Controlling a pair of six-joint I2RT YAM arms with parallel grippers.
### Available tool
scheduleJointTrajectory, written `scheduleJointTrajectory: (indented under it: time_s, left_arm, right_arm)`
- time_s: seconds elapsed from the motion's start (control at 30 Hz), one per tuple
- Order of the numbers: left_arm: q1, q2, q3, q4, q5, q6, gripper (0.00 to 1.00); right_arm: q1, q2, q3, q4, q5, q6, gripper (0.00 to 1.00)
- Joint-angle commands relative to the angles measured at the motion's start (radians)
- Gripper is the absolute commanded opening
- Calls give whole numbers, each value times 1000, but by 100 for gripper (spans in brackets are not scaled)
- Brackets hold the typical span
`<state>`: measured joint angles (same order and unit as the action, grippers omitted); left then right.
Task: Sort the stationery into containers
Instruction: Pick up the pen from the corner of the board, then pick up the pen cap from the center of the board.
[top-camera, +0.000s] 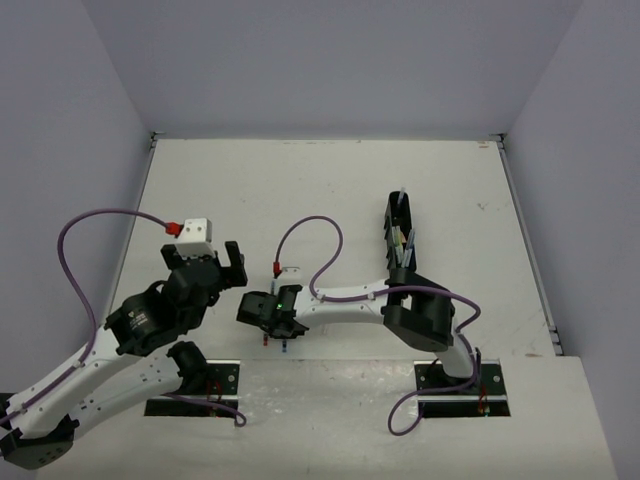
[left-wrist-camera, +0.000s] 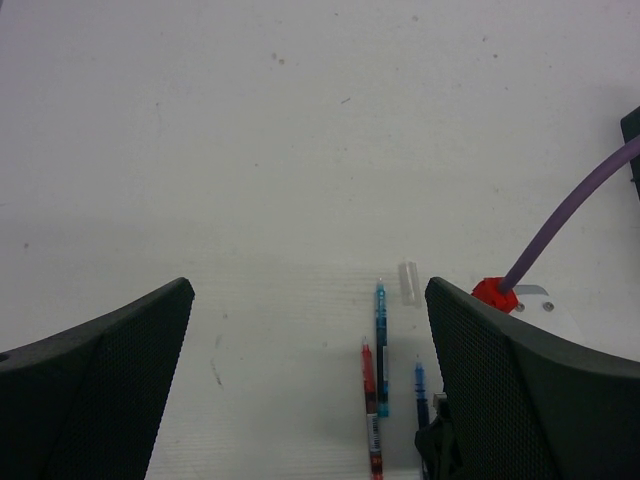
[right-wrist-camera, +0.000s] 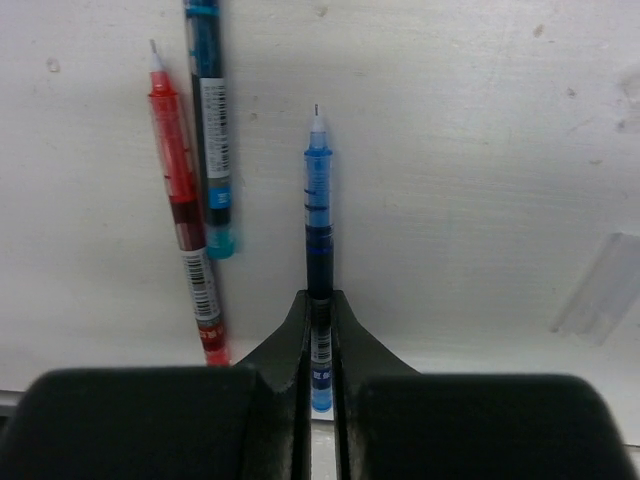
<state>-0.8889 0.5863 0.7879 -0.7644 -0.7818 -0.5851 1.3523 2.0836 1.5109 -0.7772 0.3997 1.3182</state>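
A blue pen (right-wrist-camera: 318, 210) lies on the white table, and my right gripper (right-wrist-camera: 320, 300) is shut on its rear half. To its left lie a red pen (right-wrist-camera: 180, 200) and a teal pen (right-wrist-camera: 212, 130), side by side. In the left wrist view the same teal pen (left-wrist-camera: 381, 350), red pen (left-wrist-camera: 371, 410) and blue pen (left-wrist-camera: 420, 385) show between the wide-open fingers of my left gripper (left-wrist-camera: 308, 300), which holds nothing. From above, the right gripper (top-camera: 280, 335) is low near the front edge. The black organiser tray (top-camera: 402, 245) at centre right holds several pens.
A clear pen cap (right-wrist-camera: 600, 290) lies right of the blue pen; another clear cap (left-wrist-camera: 408, 282) appears in the left wrist view. The right arm's purple cable (top-camera: 310, 235) loops over the table's middle. The left gripper (top-camera: 215, 262) hovers at left, with grey walls around.
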Motion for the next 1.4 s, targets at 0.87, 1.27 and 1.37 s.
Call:
scheduleJointTrajectory:
  time_s: [0.87, 1.27, 1.37]
  left_arm:
    - [126, 996, 302, 173, 239, -245, 70]
    - [137, 1084, 214, 262, 343, -213, 35]
    - [137, 1096, 198, 279, 345, -209, 33]
  right_arm:
    - [-162, -1039, -501, 67, 162, -427, 0]
    - [-163, -1010, -516, 106, 156, -431, 0]
    - [-163, -995, -509, 111, 144, -434, 0]
